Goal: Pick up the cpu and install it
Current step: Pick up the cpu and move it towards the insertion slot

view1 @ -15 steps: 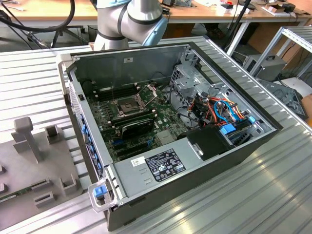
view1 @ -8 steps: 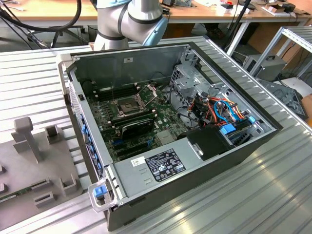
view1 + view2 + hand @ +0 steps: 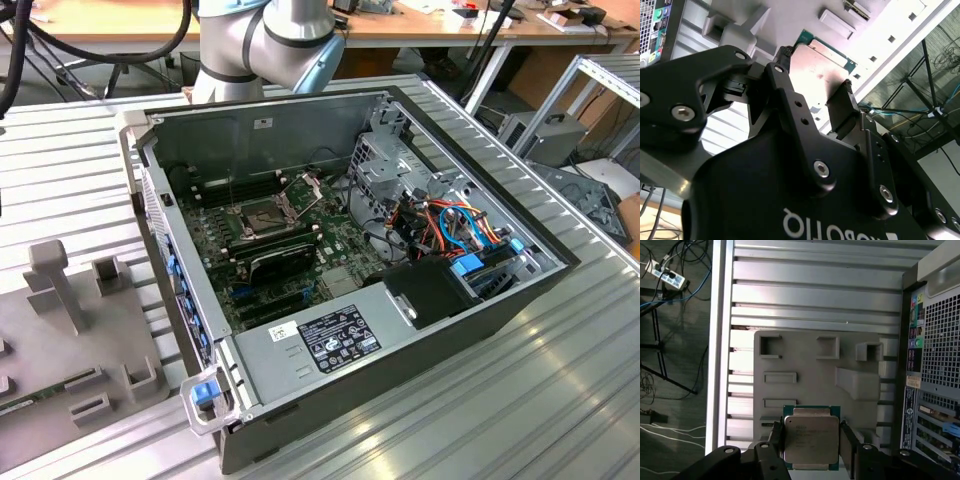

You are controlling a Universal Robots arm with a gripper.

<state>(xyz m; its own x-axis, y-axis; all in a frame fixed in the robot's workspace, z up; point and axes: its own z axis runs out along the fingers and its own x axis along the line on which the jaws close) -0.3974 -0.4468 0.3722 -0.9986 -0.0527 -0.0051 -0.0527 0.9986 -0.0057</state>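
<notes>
We are watching the gripper point(image 3: 810, 432) squeezing the cpu point(image 3: 811, 440) by two sides; its black fingers point(image 3: 848, 447) are hiding the chip's edges.

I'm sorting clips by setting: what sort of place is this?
Probably a robotics lab or test workshop: an open computer case lies on a slotted metal table, a robot arm rises beyond it, and desks with cables line the back.

Bright light; glare bleaches the table point(image 3: 900, 35) behind the dark gripper point(image 3: 815, 72) in the second wrist view.
</notes>
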